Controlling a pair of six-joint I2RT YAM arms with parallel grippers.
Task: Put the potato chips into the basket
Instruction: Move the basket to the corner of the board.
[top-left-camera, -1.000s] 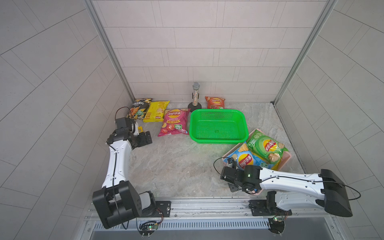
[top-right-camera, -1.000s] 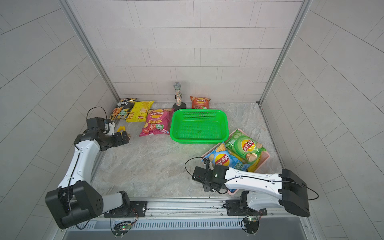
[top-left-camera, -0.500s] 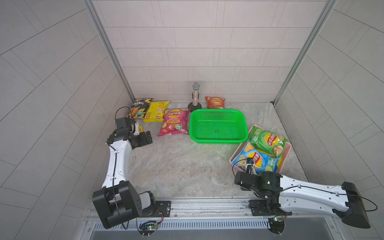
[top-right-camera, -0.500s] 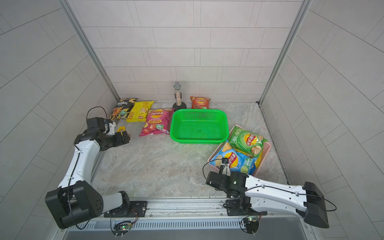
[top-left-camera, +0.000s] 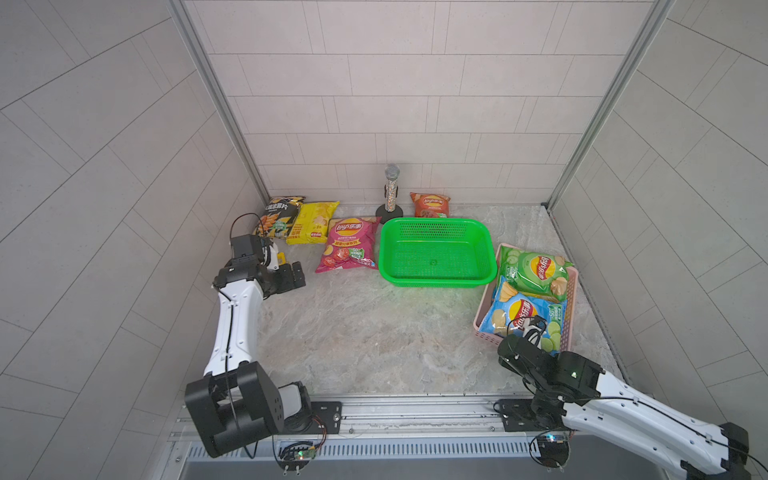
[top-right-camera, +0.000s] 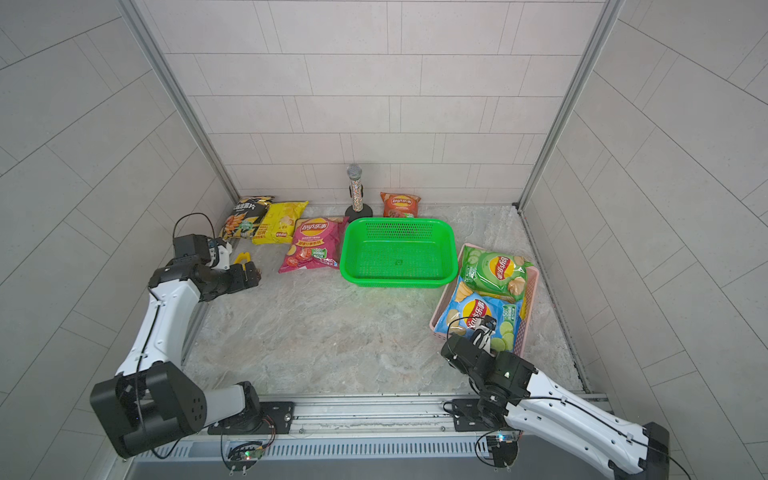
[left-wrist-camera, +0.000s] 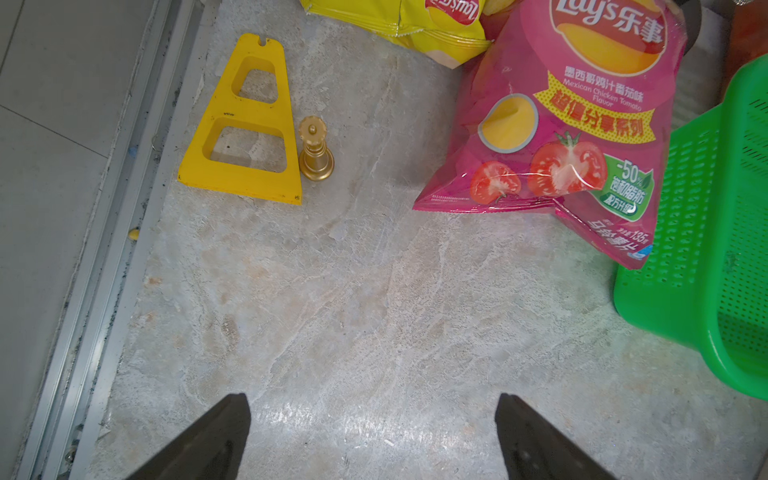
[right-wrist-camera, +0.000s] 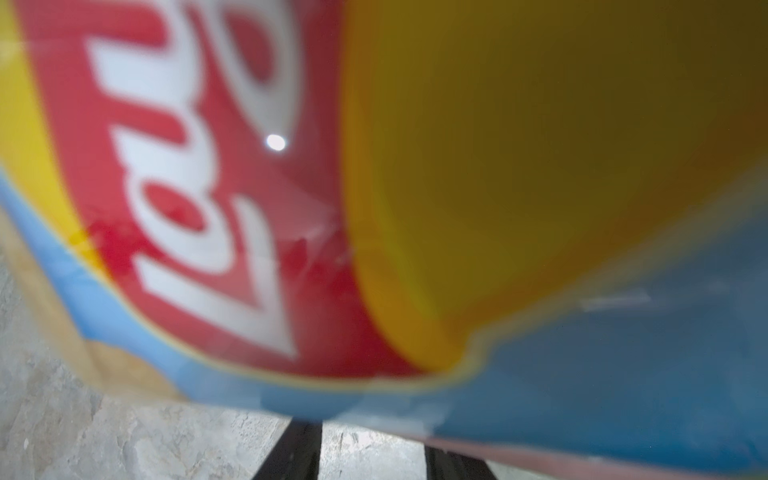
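Note:
The green basket (top-left-camera: 434, 282) stands empty mid-floor. Potato chips lie around it: black (top-left-camera: 278, 216), yellow (top-left-camera: 311, 222) and magenta (top-left-camera: 347, 245) bags to its left, and a red-orange bag (top-left-camera: 430, 204) behind it. A green bag (top-left-camera: 534, 272) and a blue bag (top-left-camera: 519, 311) lie in a pink tray (top-left-camera: 570, 307) to its right. My left gripper (top-left-camera: 293, 276) hangs open over bare floor (left-wrist-camera: 372, 399), near the magenta bag (left-wrist-camera: 573, 124). My right gripper (top-left-camera: 531, 330) is at the tray's front edge, over the blue bag (right-wrist-camera: 582, 374). Its fingers stand apart, their tips hidden by the bag.
A yellow triangular piece (left-wrist-camera: 245, 124) and a gold chess piece (left-wrist-camera: 316, 153) lie by the left wall rail. A microphone on a stand (top-left-camera: 390, 195) is behind the basket. Tiled walls close in three sides.
My right arm swung right along the front edge. The pink tray with its two bags turned and shifted right. The left arm stayed still.

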